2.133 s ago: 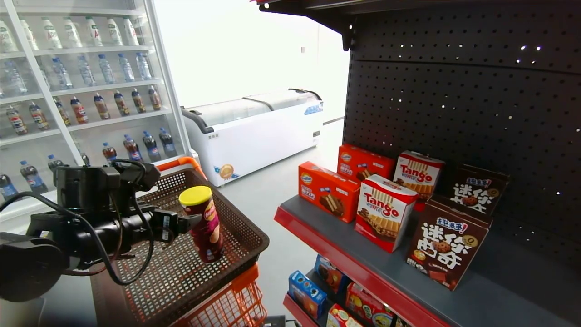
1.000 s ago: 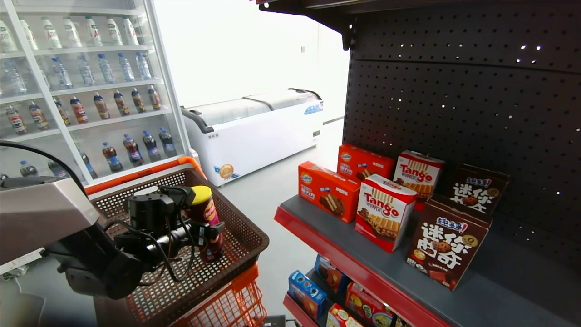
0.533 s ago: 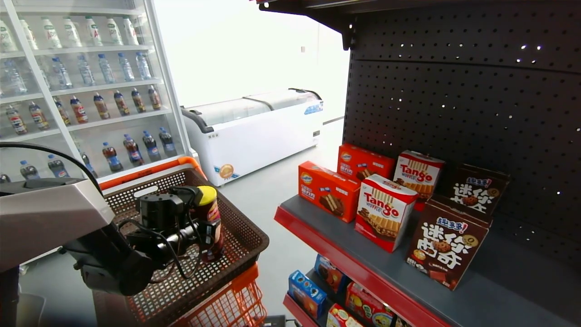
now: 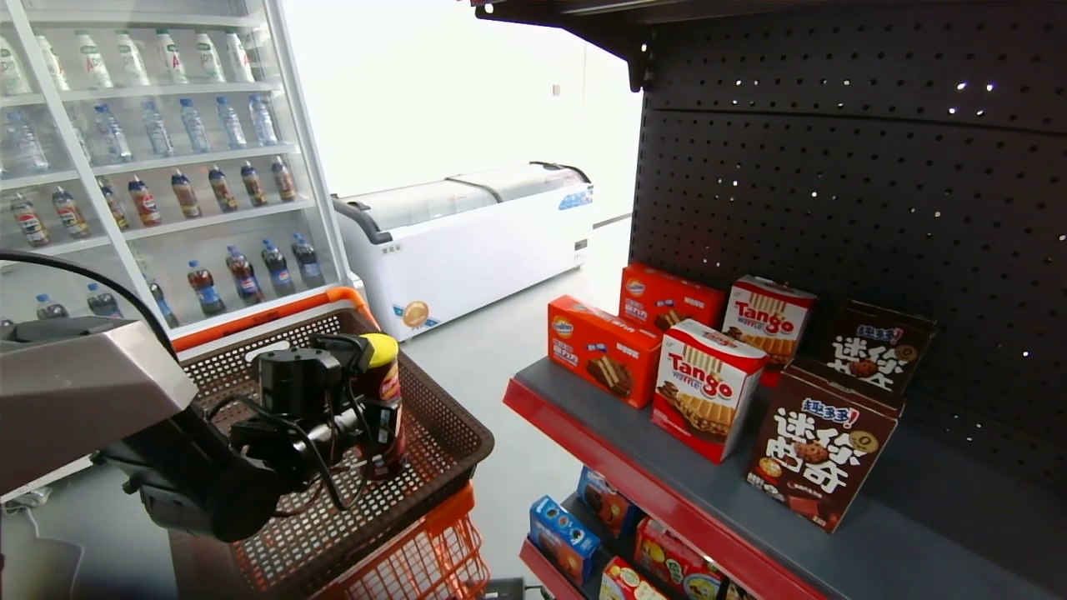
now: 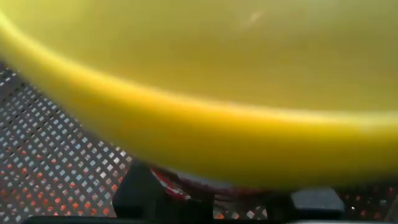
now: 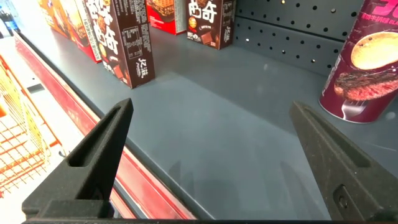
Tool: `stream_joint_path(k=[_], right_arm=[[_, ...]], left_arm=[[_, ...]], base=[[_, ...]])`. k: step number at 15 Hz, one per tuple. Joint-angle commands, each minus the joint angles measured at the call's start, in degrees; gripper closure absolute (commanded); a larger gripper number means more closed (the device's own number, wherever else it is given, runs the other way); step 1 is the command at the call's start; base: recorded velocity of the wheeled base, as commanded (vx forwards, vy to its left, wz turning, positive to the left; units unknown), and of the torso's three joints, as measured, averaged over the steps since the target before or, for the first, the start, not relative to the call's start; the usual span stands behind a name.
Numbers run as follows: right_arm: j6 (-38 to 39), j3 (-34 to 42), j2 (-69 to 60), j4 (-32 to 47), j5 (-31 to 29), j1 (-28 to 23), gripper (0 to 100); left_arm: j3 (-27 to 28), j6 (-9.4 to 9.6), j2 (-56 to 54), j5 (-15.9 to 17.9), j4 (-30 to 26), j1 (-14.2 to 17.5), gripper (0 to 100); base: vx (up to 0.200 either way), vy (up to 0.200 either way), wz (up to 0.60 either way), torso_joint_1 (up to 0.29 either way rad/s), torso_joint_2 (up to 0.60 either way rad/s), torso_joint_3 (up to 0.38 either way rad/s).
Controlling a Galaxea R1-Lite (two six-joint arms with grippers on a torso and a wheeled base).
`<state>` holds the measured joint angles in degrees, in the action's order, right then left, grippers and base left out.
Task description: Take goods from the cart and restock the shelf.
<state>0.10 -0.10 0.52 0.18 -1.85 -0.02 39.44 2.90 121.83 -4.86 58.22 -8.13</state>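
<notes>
Head view. Shows the left arm stretched low and forward into the cart basket [image 4: 446,408], forearm roughly level, cables looping over the wrist. Finds the left gripper [image 4: 382,423] clamped across the middle of the can [image 4: 388,385], one finger on either side. Presents the can as a tall dark red tube with a yellow lid [image 4: 382,348], upright inside the basket near its right wall; cannot tell whether resting on the basket floor or just off it. Shows the basket as brown perforated plastic above an orange wire rack [image 4: 417,567]. To the right, shows the shelf [image 4: 917,542], grey deck with a red front edge, holding orange boxes [image 4: 602,350], red-and-white wafer boxes [image 4: 707,390] and brown boxes [image 4: 817,450], each kind two deep.

Left wrist view. Looks straight onto the lid [image 5: 199,93] from very close. Below it, catches a strip of the red can [image 5: 186,185] between dark fingers [image 5: 138,193], with basket mesh [image 5: 56,155] behind.

Right wrist view. Shows the right gripper [image 6: 211,106] spread wide apart, holding nothing, hanging over the bare grey shelf [image 6: 217,143]. Beyond it, finds a second can [image 6: 364,56] upright on the deck near the perforated back panel, and brown boxes [image 6: 115,37] farther along.
</notes>
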Motion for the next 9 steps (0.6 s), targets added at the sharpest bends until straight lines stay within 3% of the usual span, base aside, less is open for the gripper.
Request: stream_joint_path(k=[1,4,6,8,9], right_arm=[[-0.01,0.01,0.00,-0.01,0.01,0.02,0],[-0.01,0.01,0.00,-0.01,0.01,0.02,0],[-0.01,0.01,0.09,-0.01,0.01,0.02,0],[-0.01,0.01,0.00,-0.01,0.01,0.02,0],[-0.01,0.01,0.00,-0.01,0.01,0.02,0]], left_arm=[[0.38,0.09,-9.33,0.47,-4.17,-0.13,100],[1.34,0.17,-19.09,10.31,-11.64,-0.04,100],[1.52,0.26,-22.34,12.51,-14.63,-0.13,100],[2.22,0.09,-29.02,22.27,-22.45,-0.22,100],[2.49,0.09,-31.57,24.11,-27.11,-1.10,100]], base=[[0.000,0.000,0.00,0.000,0.00,0.000],[0.000,0.000,0.00,0.000,0.00,0.000],[0.000,0.000,0.00,0.000,0.00,0.000],[0.000,0.000,0.00,0.000,0.00,0.000],[0.000,0.000,0.00,0.000,0.00,0.000]])
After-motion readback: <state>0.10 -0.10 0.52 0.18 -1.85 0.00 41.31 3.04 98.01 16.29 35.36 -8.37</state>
